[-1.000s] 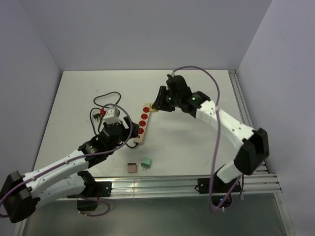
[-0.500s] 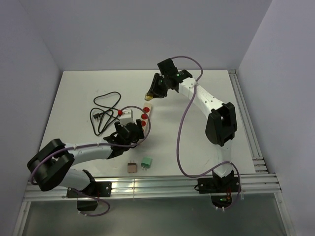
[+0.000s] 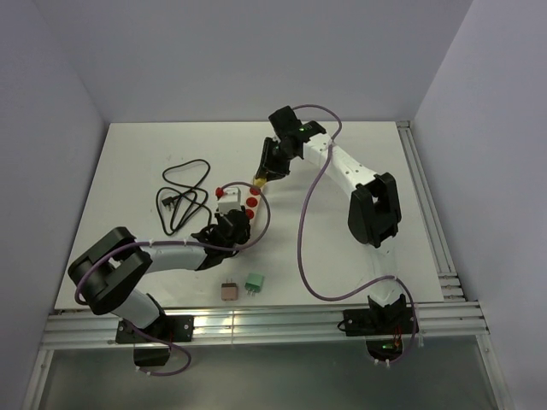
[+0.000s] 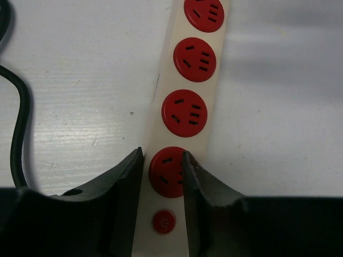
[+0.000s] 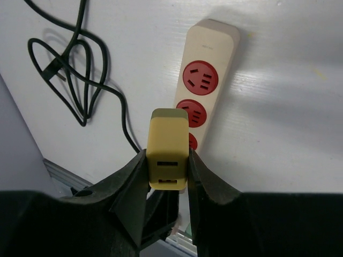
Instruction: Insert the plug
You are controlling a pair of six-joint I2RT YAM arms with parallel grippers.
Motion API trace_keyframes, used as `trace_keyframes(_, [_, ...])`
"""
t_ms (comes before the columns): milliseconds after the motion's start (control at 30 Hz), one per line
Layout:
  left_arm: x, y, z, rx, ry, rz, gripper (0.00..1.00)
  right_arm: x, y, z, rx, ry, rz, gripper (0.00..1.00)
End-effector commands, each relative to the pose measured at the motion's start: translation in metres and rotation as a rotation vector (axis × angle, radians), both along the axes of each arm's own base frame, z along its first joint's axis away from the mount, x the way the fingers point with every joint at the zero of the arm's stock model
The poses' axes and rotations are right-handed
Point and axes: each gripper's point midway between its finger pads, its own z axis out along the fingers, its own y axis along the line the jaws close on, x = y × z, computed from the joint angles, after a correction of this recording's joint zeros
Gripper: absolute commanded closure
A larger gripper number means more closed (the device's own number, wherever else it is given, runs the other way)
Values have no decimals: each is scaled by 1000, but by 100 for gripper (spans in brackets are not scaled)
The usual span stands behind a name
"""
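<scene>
A cream power strip (image 3: 252, 203) with red round sockets lies mid-table. In the left wrist view it (image 4: 187, 80) runs away from me, with a red switch (image 4: 163, 221) at its near end. My left gripper (image 4: 162, 155) has a finger on each side of that near end and is closing on the strip. My right gripper (image 5: 167, 160) is shut on a yellow plug adapter (image 5: 168, 134) and holds it above the strip (image 5: 210, 51), over its far end. In the top view the right gripper (image 3: 263, 173) hangs over the strip's far end and the left gripper (image 3: 229, 227) is at its near end.
A coiled black cable (image 3: 184, 195) lies left of the strip and shows in the right wrist view (image 5: 80, 69). A green block (image 3: 254, 281) and a brown block (image 3: 229, 290) sit near the front edge. Metal rails (image 3: 282, 320) run along the front and right sides.
Both grippers have come down. My left gripper has settled round the strip's near end. My right gripper has moved slightly left with the yellow plug, still over the strip's far end.
</scene>
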Motion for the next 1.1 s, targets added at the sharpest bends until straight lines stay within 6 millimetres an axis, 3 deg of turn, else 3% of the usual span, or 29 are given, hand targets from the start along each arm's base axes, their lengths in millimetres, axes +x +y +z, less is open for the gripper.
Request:
trace_keyframes(0, [-6, -7, -9, -48, 30, -50, 62, -2, -10, 12, -30, -32, 24, 100])
trace_keyframes(133, [-14, -4, -19, -46, 59, -56, 68, -9, -12, 6, -31, -10, 37, 100])
trace_keyframes(367, [-29, -12, -31, -109, 126, -99, 87, -12, -17, -4, -89, 11, 25, 100])
trace_keyframes(500, [-43, -10, -39, -156, 171, -100, 91, -14, -23, -8, -107, 1, -15, 100])
trace_keyframes(867, [-69, -33, -38, -317, 238, -200, 100, -8, -26, -18, -176, -17, -52, 100])
trace_keyframes(1067, [-84, -42, -38, -368, 262, -246, 100, -7, -15, -21, -190, -14, -13, 100])
